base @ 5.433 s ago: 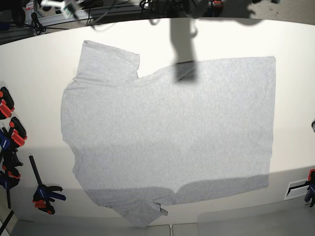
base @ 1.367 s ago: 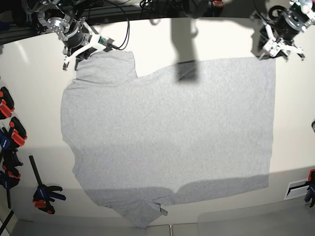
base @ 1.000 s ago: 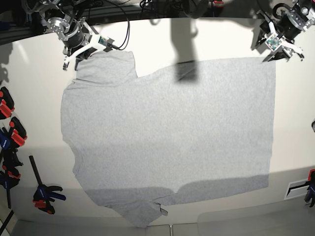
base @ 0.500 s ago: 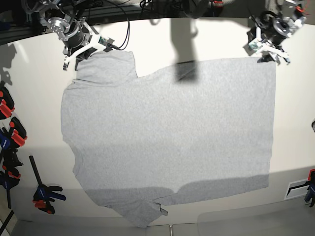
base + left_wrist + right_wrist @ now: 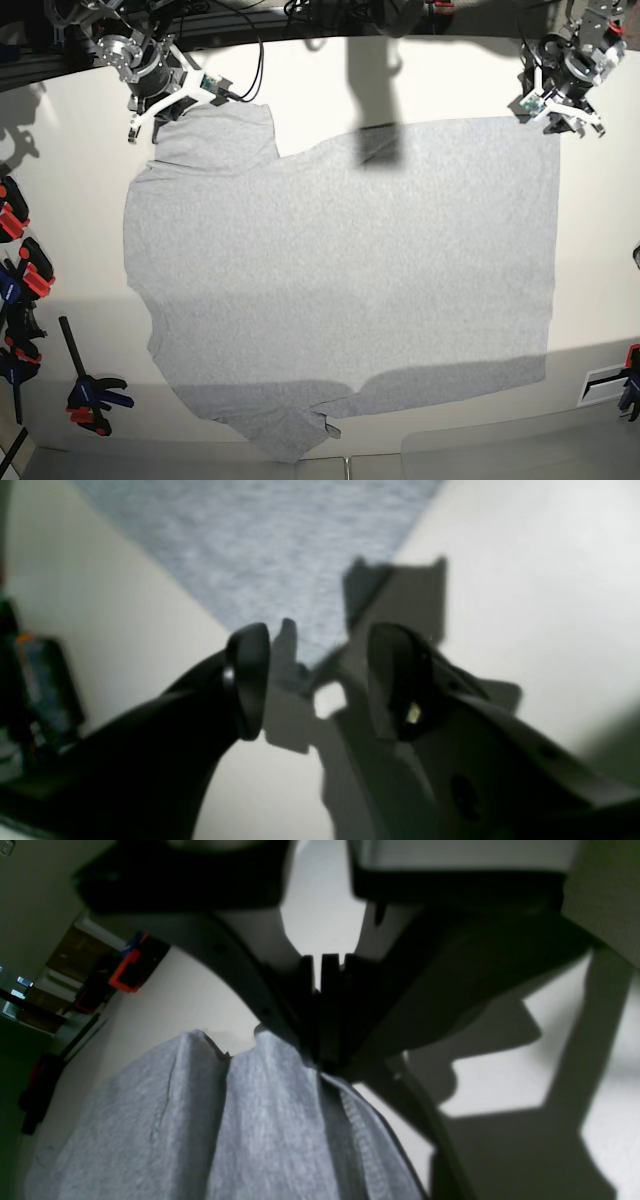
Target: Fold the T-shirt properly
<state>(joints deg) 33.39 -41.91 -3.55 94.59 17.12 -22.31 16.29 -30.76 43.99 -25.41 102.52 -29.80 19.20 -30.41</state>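
base view first: the t-shirt point(image 5: 340, 270) lies spread flat, plain side up, across the table point(image 5: 590, 260), its upper sleeve at the far left corner. the right gripper point(image 5: 160, 105) sits on that sleeve's edge, the left gripper point(image 5: 560, 110) hovers at the far right hem corner.

left wrist view: jaws parted, nothing between them — the shirt's corner point(image 5: 300, 645) points straight into the gap, just beyond the fingertips point(image 5: 247, 675).

right wrist view: the claw point(image 5: 320, 1055) is clenched on a pinch of grey cloth, the sleeve point(image 5: 225, 1120) draping away below.

soft, light, limp stuff, likely to sag and crease, so corners and hems look the sensible places to take hold.
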